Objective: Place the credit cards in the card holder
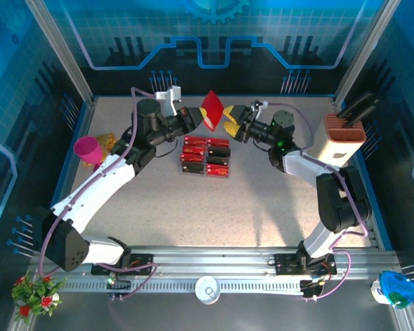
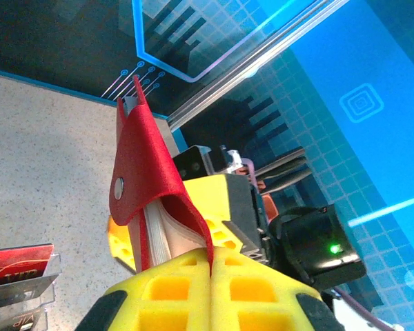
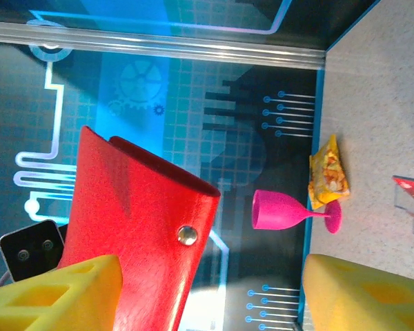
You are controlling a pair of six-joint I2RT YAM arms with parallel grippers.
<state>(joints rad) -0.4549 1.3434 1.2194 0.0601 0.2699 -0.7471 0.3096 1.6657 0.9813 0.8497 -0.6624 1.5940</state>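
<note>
Red card holder [image 1: 212,107], silver snap showing, pinched in my left hand [image 1: 201,118]; right hand [image 1: 229,119] wide at three o'clock; holder's lower end hidden.

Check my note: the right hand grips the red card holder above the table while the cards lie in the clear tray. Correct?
Wrong hand. The left hand grips the card holder, shut on it in the left wrist view. The right hand is open near it. The rest holds.
</note>
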